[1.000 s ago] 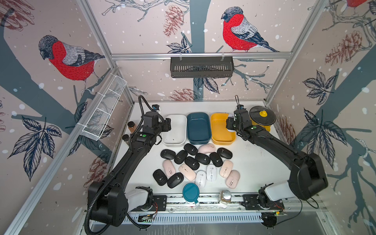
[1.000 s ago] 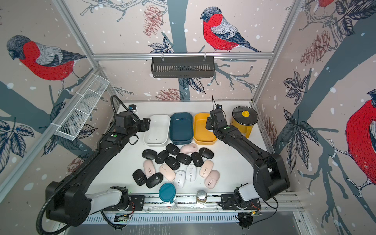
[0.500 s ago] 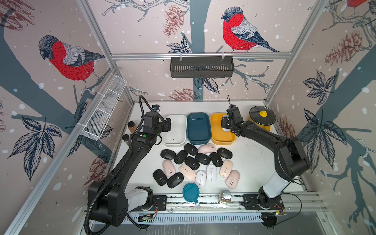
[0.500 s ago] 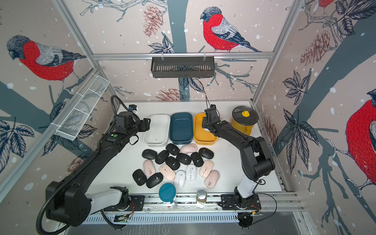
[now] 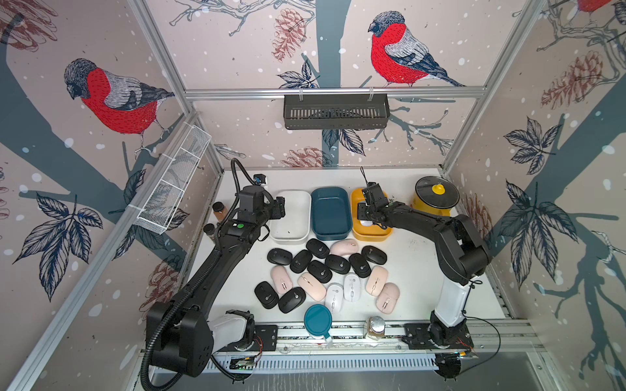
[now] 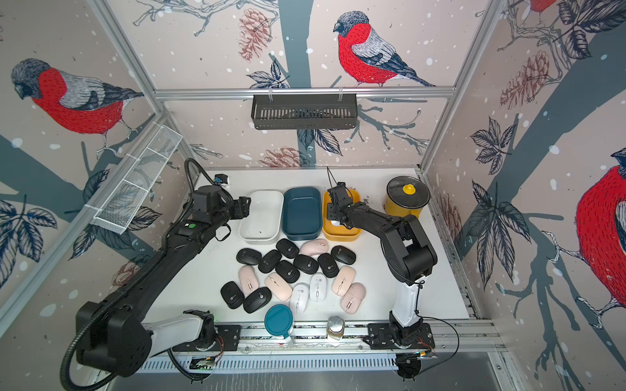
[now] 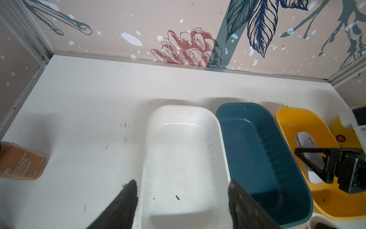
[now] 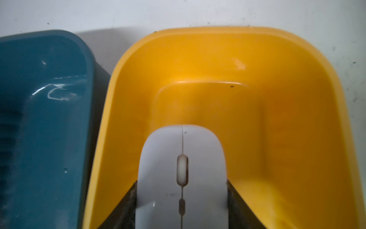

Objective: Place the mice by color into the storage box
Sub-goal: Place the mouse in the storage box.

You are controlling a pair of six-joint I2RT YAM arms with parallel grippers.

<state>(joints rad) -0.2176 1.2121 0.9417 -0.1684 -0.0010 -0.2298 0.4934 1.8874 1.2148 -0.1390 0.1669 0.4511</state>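
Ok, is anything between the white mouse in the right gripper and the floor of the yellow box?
Nothing visible. The right gripper holds the white mouse inside the walls of the yellow box. The floor around it is bare, with no other mouse inside.

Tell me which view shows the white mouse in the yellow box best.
The right wrist view: the white mouse is in its lower middle, gripped between the fingers, inside the yellow box. The left wrist view shows the mouse partly hidden; both top views show only a sliver.
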